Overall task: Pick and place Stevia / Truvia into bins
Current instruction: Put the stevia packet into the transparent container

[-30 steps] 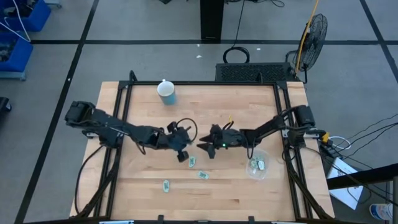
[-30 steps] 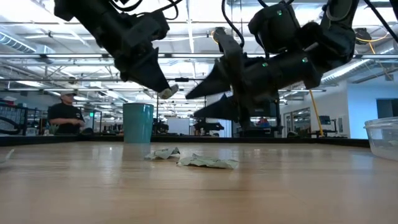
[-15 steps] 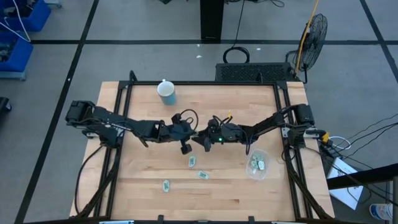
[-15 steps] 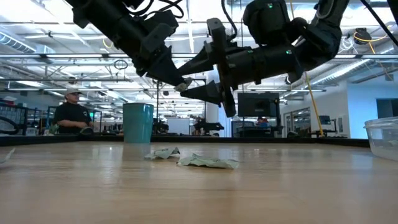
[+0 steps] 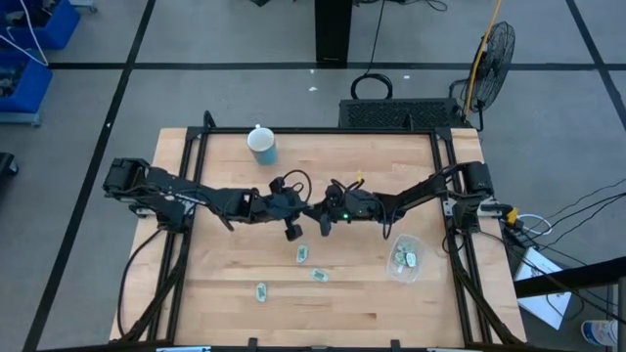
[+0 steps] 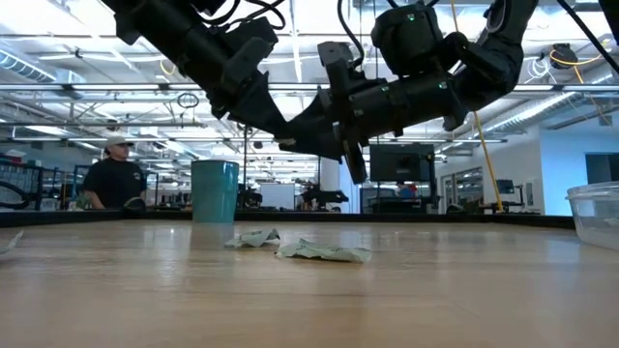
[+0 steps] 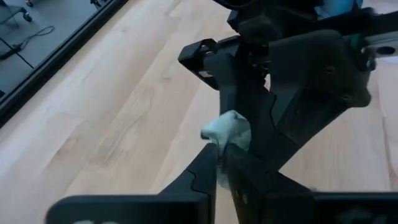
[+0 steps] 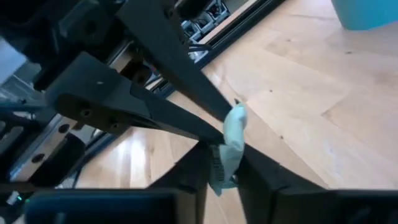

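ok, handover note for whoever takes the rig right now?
Left hand and right hand meet above mid-table, both pinching one sachet: a handoff in progress, neither has let go.
Clear cup at the table's right side already holds sachets.
Three loose sachets lie on the table.
Left: finish the handoff, drop it in the cup, then pick up those three.

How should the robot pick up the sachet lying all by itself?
Come straight down from above and pinch that Stevia sachet across its narrow middle. It lies flat on the table, so no side offers an edge. The left gripper and right gripper meet over mid-table on another sachet.
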Controlling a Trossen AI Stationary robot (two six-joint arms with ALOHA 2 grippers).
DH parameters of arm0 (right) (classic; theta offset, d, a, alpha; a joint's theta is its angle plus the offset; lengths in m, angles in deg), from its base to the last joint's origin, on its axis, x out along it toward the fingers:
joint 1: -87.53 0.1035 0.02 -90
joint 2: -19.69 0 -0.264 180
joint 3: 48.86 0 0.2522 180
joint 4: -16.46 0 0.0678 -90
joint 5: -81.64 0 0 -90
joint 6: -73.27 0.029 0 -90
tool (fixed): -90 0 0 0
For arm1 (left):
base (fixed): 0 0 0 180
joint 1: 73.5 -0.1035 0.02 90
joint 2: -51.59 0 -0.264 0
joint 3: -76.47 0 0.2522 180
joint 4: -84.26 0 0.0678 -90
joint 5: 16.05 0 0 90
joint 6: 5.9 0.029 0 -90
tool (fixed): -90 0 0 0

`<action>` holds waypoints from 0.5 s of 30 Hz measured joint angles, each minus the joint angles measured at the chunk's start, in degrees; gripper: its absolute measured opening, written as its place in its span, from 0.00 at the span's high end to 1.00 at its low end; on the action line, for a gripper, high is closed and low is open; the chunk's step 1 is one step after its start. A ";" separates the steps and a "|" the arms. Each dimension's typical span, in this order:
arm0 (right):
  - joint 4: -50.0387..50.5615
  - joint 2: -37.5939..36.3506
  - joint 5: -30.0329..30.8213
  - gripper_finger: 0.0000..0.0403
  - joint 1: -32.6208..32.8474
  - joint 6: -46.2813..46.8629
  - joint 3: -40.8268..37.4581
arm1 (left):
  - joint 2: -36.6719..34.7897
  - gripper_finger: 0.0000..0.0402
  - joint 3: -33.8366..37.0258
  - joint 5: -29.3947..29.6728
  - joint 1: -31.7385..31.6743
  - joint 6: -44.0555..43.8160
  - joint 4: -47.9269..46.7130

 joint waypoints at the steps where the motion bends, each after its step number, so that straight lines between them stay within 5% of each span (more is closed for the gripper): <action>1: 0.04 0.00 0.02 0.87 0.00 -0.82 0.00 | 0.00 0.87 0.00 0.29 0.21 0.02 -0.02; 9: 4.61 -0.14 0.28 0.99 0.06 -7.88 -0.02 | -0.04 0.68 0.00 -0.23 2.14 -2.87 0.31; 15: 25.51 -7.15 2.13 1.00 3.54 -18.34 -0.04 | -0.04 0.63 0.00 0.65 3.26 -3.28 -0.06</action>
